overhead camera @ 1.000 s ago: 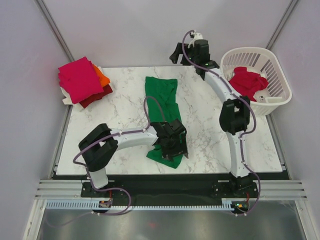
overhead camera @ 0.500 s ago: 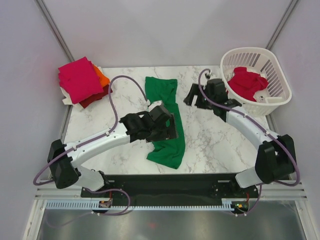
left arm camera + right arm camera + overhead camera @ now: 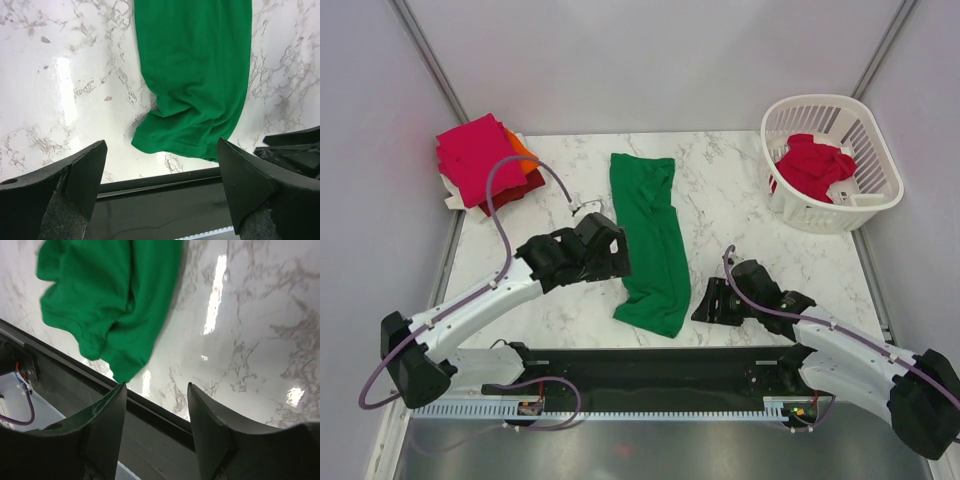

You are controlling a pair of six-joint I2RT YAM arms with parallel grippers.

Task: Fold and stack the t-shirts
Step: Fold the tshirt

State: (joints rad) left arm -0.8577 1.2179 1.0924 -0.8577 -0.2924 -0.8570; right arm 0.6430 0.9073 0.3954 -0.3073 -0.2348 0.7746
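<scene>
Both left claw (image 3: 161,150) and right claw (image 3: 156,389) spread, green t-shirt (image 3: 650,240) on marble table (image 3: 740,220), pale walls (image 3: 650,60)

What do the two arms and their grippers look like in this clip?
Both the left arm and right arm have white link shells with black joints, and a purple cable loops along each. The left gripper and right gripper are black, with broad wedge-shaped fingers.
</scene>
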